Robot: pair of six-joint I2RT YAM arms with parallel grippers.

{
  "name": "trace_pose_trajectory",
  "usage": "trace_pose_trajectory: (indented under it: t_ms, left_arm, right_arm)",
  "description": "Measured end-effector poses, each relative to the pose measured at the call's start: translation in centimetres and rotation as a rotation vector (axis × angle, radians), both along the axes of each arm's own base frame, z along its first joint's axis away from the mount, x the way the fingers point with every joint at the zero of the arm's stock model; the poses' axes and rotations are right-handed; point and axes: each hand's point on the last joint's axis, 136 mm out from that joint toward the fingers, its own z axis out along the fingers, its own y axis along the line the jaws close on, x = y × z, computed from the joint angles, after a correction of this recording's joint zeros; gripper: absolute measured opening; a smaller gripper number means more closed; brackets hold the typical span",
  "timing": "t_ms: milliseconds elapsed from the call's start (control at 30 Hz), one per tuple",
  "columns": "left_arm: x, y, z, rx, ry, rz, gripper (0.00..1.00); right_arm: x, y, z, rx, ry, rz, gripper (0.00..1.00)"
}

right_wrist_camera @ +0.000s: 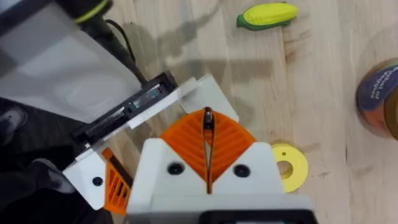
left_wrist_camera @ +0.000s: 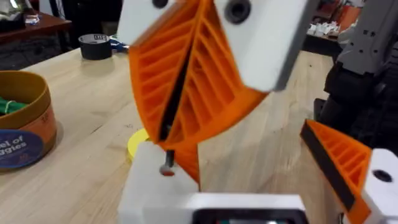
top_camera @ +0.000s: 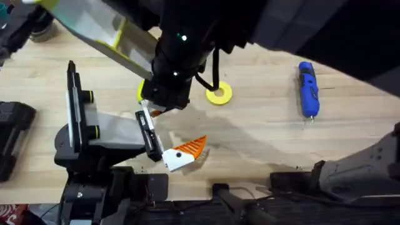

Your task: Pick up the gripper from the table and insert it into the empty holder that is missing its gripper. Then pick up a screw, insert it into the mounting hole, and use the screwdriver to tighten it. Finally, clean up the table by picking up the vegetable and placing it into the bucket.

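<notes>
My right gripper (right_wrist_camera: 208,121) is shut on a small dark screw (left_wrist_camera: 166,168), its orange ribbed fingers (left_wrist_camera: 186,81) pointing down. The screw tip touches the top of the white holder (left_wrist_camera: 155,183), one finger of my left gripper (left_wrist_camera: 249,180), which is open. The other left finger carries an orange tip (left_wrist_camera: 339,162). An orange piece (left_wrist_camera: 189,163) shows beside the holder under the right fingers; I cannot tell whether it is the loose gripper. The blue screwdriver (top_camera: 308,87) lies at the far right. The vegetable, a corn cob (right_wrist_camera: 267,15), lies near the bucket (left_wrist_camera: 22,124).
A flat yellow ring (top_camera: 219,94) lies on the wooden table (top_camera: 269,125) just past the grippers. A roll of black tape (left_wrist_camera: 96,46) sits at the far left. The right arm (top_camera: 175,56) reaches across the middle.
</notes>
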Motion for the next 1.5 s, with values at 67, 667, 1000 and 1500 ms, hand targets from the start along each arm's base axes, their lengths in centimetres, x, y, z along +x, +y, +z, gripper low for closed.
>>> trace_pose_trajectory:
  t_ms: [67,667,1000,1500]
  left_arm:
    - [0.0,0.0,0.0,0.000,0.000,0.000,0.985]
    - [0.0,0.0,0.0,0.000,0.000,0.000,0.985]
    - [0.0,0.0,0.0,0.000,0.000,0.000,0.986]
    - [0.0,0.0,0.0,-0.002,0.005,0.000,0.986]
  right_arm:
    - [0.0,0.0,0.0,0.000,0.000,0.000,0.006]
    - [0.0,0.1,0.0,0.002,-0.001,0.000,0.006]
    - [0.0,-0.1,-0.1,-0.004,0.003,0.000,0.006]
    - [0.1,0.3,-1.1,-0.023,0.016,0.001,0.006]
